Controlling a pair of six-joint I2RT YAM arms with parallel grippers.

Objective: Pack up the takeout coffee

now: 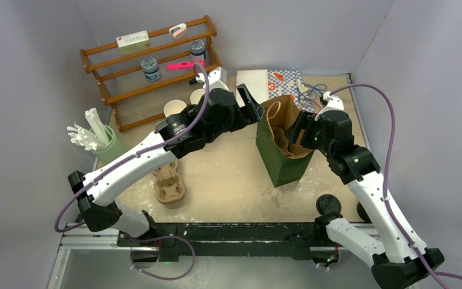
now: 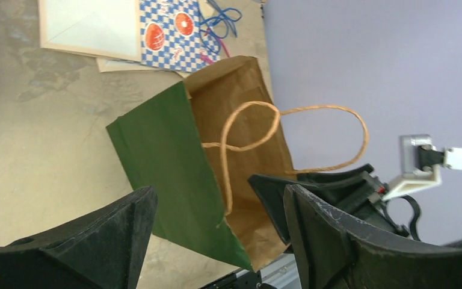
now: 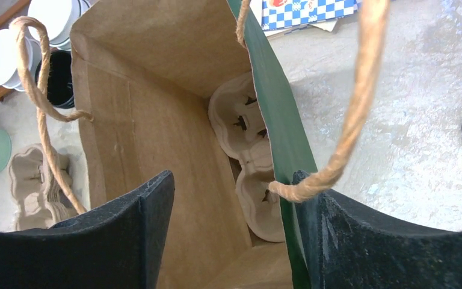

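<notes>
The lidded olive-green takeout coffee is not in view in any frame. A green paper bag (image 1: 283, 156) with twine handles stands open mid-table, with a cardboard cup carrier (image 3: 246, 150) lying inside it. My right gripper (image 1: 299, 129) is open and straddles the bag's right wall (image 3: 277, 120): one finger (image 3: 126, 235) is inside the bag, the other (image 3: 373, 241) outside. My left gripper (image 1: 254, 103) is open and empty, just left of the bag's mouth; the bag (image 2: 162, 168) shows between its fingers.
A second cup carrier (image 1: 168, 183) lies front left. Lidless white-inside cups (image 1: 174, 108) and a black cup (image 3: 54, 72) stand at the back by the wooden shelf (image 1: 150, 66). Black lids (image 1: 328, 205) lie front right. A green holder with white utensils (image 1: 102, 144) stands left. Papers (image 1: 280, 81) lie at the back.
</notes>
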